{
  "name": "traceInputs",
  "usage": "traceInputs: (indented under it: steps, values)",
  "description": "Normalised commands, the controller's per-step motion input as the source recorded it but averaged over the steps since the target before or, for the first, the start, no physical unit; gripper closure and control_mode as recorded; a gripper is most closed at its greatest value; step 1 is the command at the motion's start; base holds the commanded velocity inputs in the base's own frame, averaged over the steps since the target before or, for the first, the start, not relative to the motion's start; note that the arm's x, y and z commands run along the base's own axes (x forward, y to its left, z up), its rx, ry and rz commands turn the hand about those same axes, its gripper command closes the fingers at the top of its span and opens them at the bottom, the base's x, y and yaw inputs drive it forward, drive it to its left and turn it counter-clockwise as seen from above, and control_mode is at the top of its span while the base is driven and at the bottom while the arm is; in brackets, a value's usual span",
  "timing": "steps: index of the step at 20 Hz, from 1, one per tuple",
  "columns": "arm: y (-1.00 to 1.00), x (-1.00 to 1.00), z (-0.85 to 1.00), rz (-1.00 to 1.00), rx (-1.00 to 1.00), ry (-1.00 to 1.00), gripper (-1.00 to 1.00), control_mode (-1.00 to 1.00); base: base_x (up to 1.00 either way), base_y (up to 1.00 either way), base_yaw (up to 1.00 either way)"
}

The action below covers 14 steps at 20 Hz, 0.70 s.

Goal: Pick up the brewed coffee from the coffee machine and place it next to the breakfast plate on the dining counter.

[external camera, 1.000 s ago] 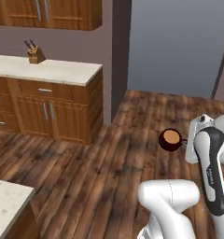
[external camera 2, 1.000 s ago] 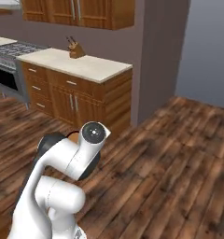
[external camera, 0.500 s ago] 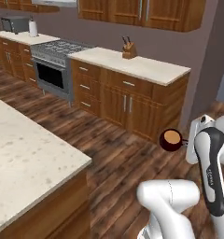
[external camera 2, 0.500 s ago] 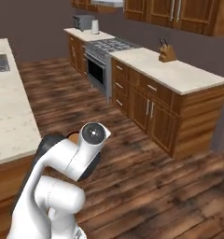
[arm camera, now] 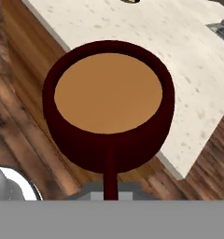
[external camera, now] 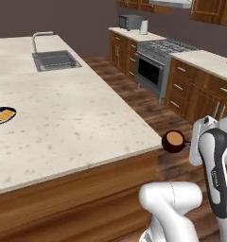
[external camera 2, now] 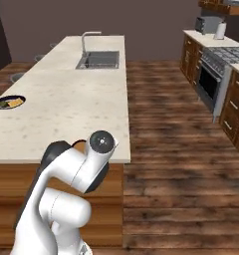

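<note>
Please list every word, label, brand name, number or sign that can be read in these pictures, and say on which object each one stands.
None: no readable text appears in any view.
Mug of coffee: plain dark red, no print.
Microwave: front too small and blurred to show any label.
Oven: no legible markings.
Robot arm: a faint mark on the dark strip, too blurred to read.
Breakfast plate and dining counter: no writing.

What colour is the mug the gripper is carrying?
Dark red, with light brown coffee inside; the mug shows best in the hand view.
</note>
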Motion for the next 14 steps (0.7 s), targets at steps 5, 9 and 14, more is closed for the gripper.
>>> traceInputs:
  steps: [5, 9, 14]
  values:
    - [0.0, 0.0, 0.0, 0.0, 0.0, 0.0, 1.0, 1.0, 0.0, 1.0, 0.49]
    - [0.0, 0.0, 0.0, 0.0, 0.0, 0.0, 1.0, 1.0, 0.0, 1.0, 0.4]
    - [0.0, 0.0, 0.0, 0.0, 0.0, 0.0, 1.0, 1.0, 0.18, 1.0, 0.25]
